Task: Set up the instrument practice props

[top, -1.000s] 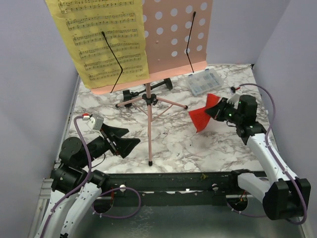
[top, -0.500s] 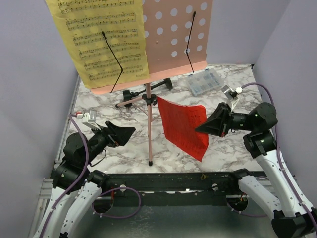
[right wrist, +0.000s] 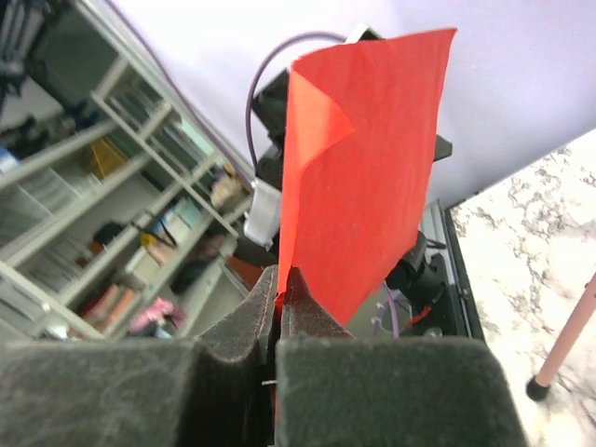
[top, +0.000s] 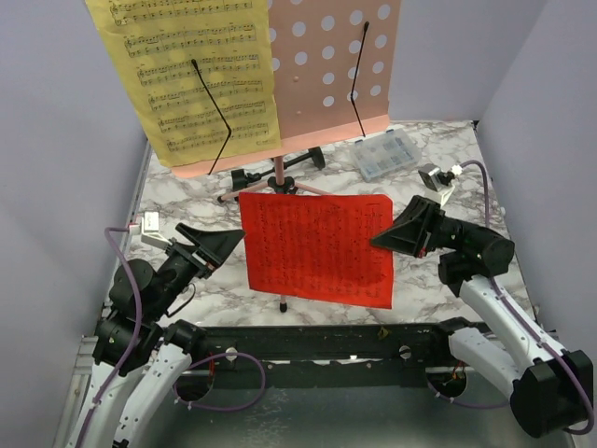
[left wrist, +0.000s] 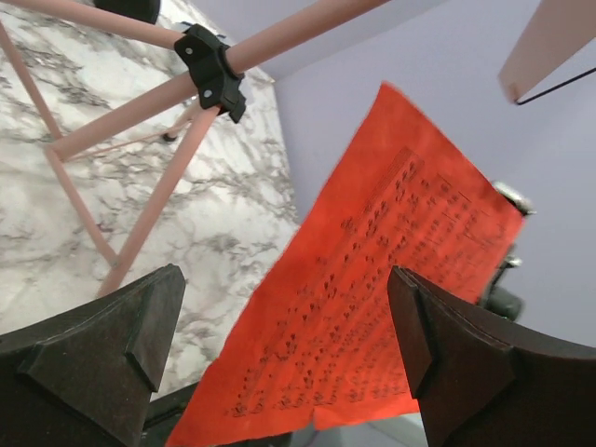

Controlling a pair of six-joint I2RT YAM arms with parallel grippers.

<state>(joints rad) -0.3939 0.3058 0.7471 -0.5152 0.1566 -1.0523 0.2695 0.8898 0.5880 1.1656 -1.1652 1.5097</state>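
The pink perforated music stand (top: 334, 58) stands at the back on thin tripod legs (top: 282, 247), with a yellow sheet-music page (top: 196, 75) on its left half. My right gripper (top: 381, 238) is shut on the right edge of a red sheet-music page (top: 317, 247) and holds it spread flat in the air in front of the stand's legs. The page also shows in the right wrist view (right wrist: 368, 158) and the left wrist view (left wrist: 372, 307). My left gripper (top: 227, 247) is open and empty, just left of the page. The black microphone (top: 280, 166) lies behind the stand's legs.
A clear plastic compartment box (top: 384, 154) sits at the back right on the marble table (top: 420, 289). Grey walls close in both sides. The stand's leg joint (left wrist: 212, 70) is close ahead of my left gripper.
The right gripper has swung the red page leftward and turned it flat-on, so it now spreads across the table's middle. The left gripper has moved slightly away from it.
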